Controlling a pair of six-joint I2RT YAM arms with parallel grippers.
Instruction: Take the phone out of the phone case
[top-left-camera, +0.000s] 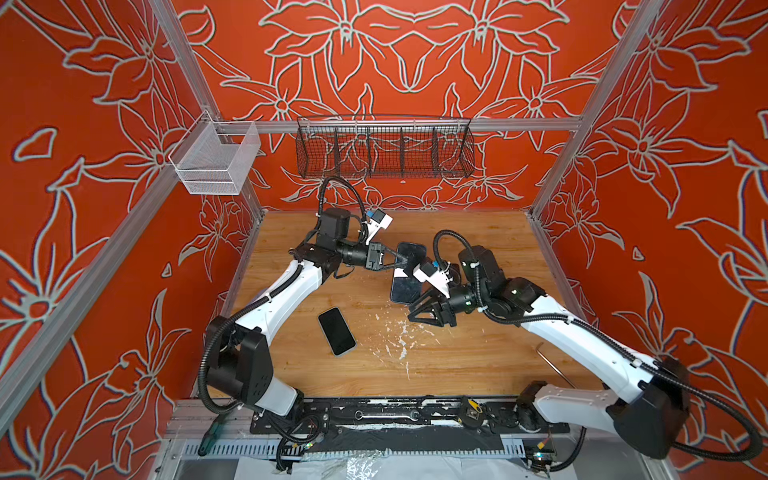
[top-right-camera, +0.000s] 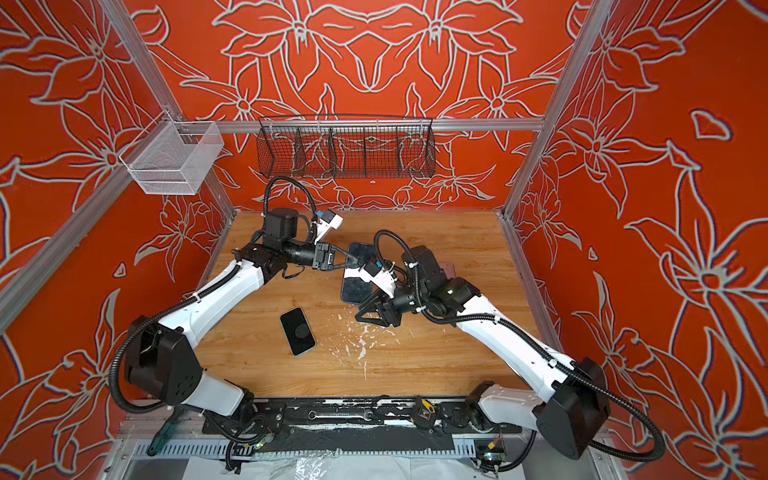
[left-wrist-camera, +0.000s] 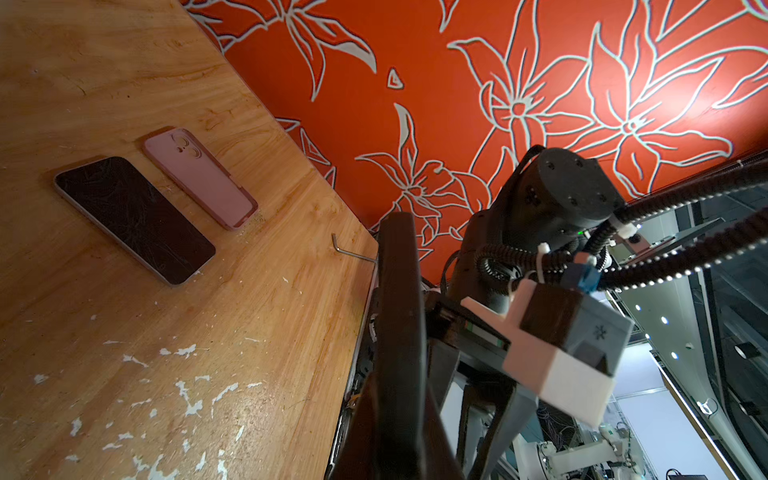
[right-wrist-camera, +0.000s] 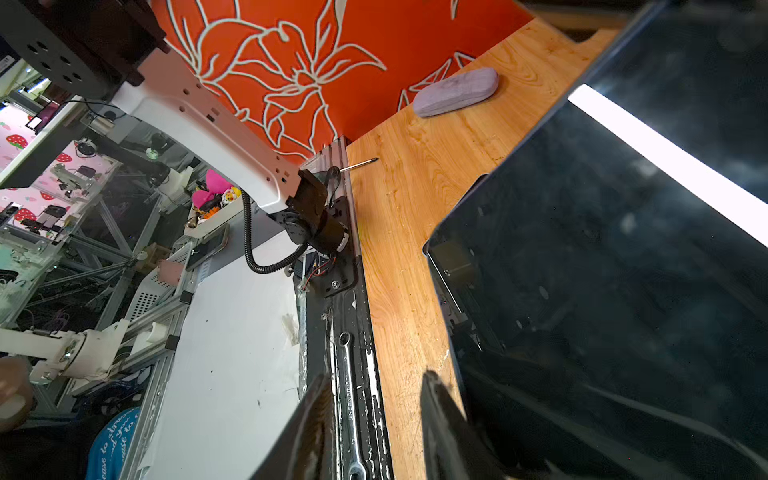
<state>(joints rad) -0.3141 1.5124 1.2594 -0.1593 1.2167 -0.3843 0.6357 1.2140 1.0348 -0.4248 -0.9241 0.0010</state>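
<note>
Phone (top-left-camera: 404, 289) in left pincer (top-left-camera: 402, 262), right pincer (top-left-camera: 412, 312) parted

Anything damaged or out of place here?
The phone beside the pink case looks heavily scratched; white chipped patches mar the table front; a hex key lies stray near its right edge.

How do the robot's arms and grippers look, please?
Both arms have white shells and black joints: left arm, right arm. A black ribbed hose runs along each. The left gripper and right gripper are black with triangular fingers. Each wrist carries a white camera box.
</note>
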